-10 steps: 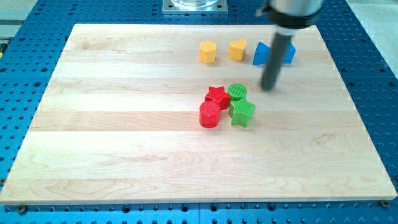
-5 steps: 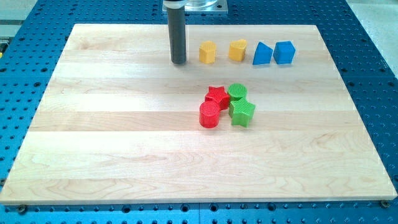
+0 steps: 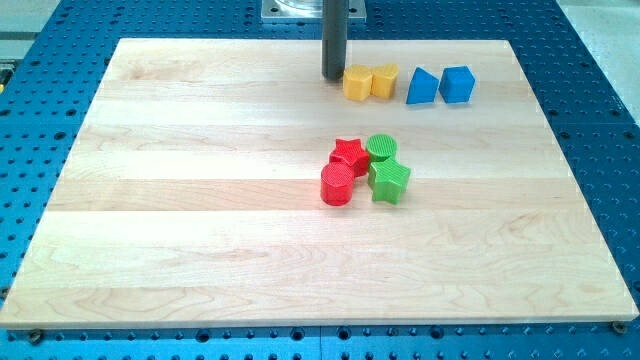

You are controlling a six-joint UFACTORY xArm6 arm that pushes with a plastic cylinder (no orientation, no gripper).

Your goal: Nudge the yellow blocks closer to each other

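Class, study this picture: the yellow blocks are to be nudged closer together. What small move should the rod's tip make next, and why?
Probably a short pull back toward the view's left, or no further push at all. My tip sits against the left yellow block, which already appears to touch the right yellow block. Pushing on would likely shove both toward the blue blocks.

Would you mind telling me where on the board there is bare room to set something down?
The view's left half is bare, as is the wide strip below the red and green cluster: red star, red cylinder, green cylinder, green star. The top is crowded: my tip touches the left yellow block, beside the yellow heart, blue triangle and blue cube.
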